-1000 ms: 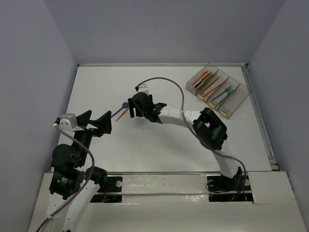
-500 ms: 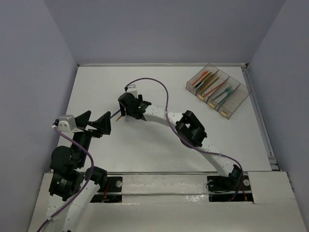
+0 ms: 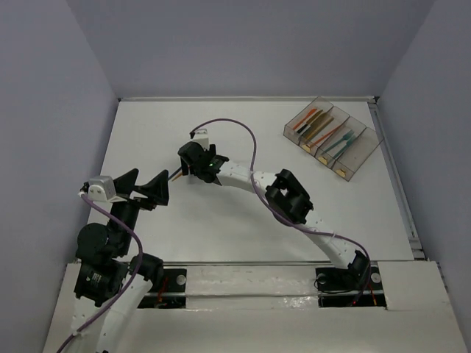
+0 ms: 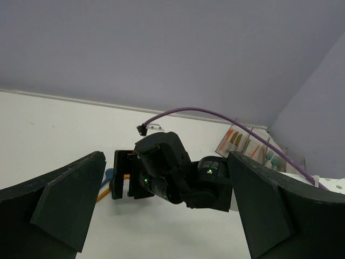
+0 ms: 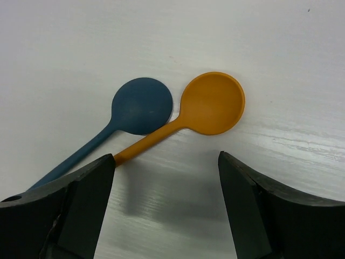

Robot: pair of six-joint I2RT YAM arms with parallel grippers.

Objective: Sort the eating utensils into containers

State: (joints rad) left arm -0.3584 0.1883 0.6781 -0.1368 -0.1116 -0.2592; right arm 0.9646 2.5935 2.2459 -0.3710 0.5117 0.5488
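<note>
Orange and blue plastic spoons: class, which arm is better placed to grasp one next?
Right arm. Its open jaws hang over the orange plastic spoon and dark blue plastic spoon; the left arm sits apart.

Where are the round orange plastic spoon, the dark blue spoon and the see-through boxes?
Orange plastic spoon (image 5: 212,103): right wrist view, middle of its round bowl.
Dark blue plastic spoon (image 5: 142,106): right wrist view, middle of its bowl.
Smoky-clear plastic bins (image 3: 364,149): top external view, bare part of the end bin.
</note>
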